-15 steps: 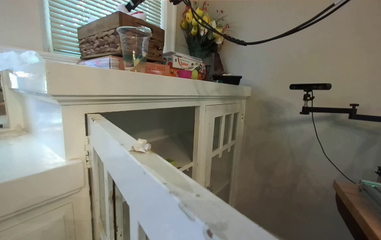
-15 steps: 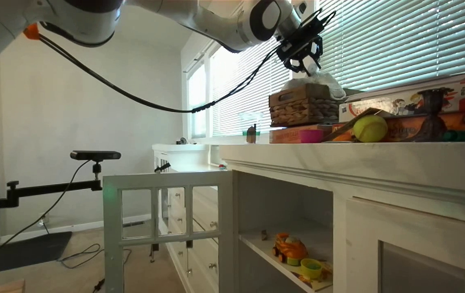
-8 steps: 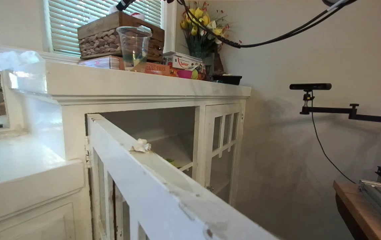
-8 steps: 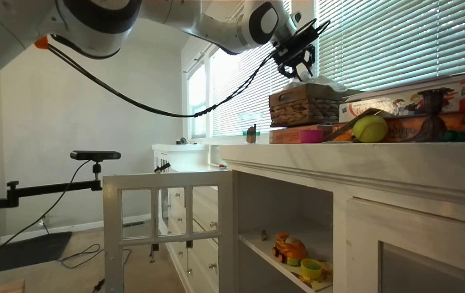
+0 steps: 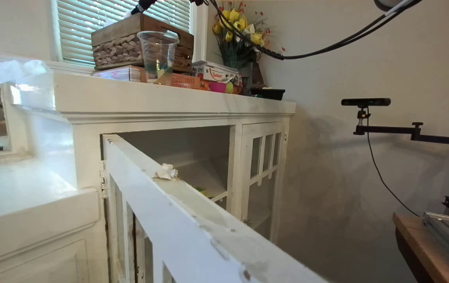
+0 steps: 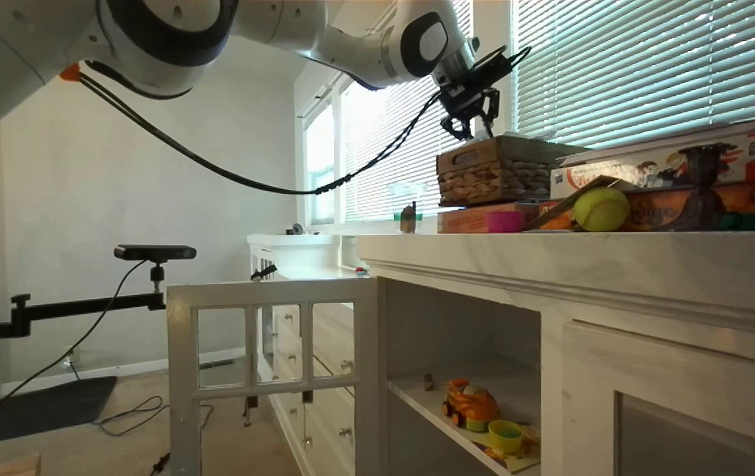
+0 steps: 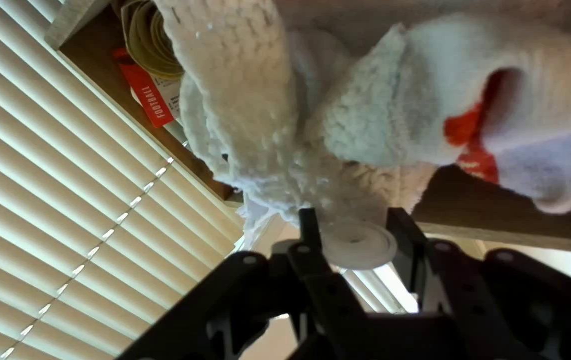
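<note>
I have the gripper pinching a white disc, one finger against each side. The disc is blurred, and I can't tell whether it is joined to the cloth bunched right behind it. In my wrist view that cloth runs from the disc toward 11 o'clock; fabric with red marks lies at 1 o'clock. At 10 o'clock a red tag reading FOOTBALL lies beside a tan coil, and blinds fill 9 o'clock.

In an exterior view my fingertips sit at the top edge of the basket; whether the disc is inside its rim I can't tell. The basket rests on a box. From it, a pink cup is at 6 o'clock, a ball at 4, and an open door at 8. Well below, at 6, an orange truck stands on a shelf. In an exterior view a clear cup stands just before the basket, with flowers toward 3 o'clock.
</note>
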`<state>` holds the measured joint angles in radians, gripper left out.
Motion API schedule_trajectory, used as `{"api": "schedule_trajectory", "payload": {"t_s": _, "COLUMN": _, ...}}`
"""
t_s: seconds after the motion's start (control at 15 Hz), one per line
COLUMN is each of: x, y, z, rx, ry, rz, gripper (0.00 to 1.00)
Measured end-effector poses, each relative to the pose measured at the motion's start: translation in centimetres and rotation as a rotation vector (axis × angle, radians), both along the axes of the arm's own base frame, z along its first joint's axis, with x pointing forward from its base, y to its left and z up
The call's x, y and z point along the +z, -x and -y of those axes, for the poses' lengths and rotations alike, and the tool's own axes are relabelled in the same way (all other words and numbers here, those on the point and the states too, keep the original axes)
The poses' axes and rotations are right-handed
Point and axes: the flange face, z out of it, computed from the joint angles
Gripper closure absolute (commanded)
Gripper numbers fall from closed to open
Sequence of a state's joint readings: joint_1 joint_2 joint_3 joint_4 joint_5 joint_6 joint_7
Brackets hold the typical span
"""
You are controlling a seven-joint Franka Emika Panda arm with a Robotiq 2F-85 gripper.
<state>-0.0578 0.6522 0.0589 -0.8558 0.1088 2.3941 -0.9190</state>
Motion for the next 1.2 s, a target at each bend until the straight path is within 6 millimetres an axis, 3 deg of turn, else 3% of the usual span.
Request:
{"api": "schedule_trajectory", "payload": {"t_s": 0.53, "x": -2.2, "y": 0.2, "z": 0.4, "rx": 0.044, "ry": 0.029, "rz": -0.158, "gripper": 0.87}}
{"api": "schedule_trajectory", "payload": {"t_s": 0.87, "x": -1.9, "y": 0.8, "z": 0.8, "rx": 0.048, "ry": 0.041, "rz": -0.232, "gripper": 0.87}}
{"api": "schedule_trajectory", "payload": {"t_s": 0.93, "x": -1.8, "y": 0.9, "z": 0.9, "rx": 0.048, "ry": 0.043, "rz": -0.241, "gripper": 0.42}}
{"api": "schedule_trajectory", "payload": {"t_s": 1.2, "x": -1.4, "y": 0.9, "z": 1.2, "rx": 0.04, "ry": 0.053, "rz": -0.24, "gripper": 0.15}}
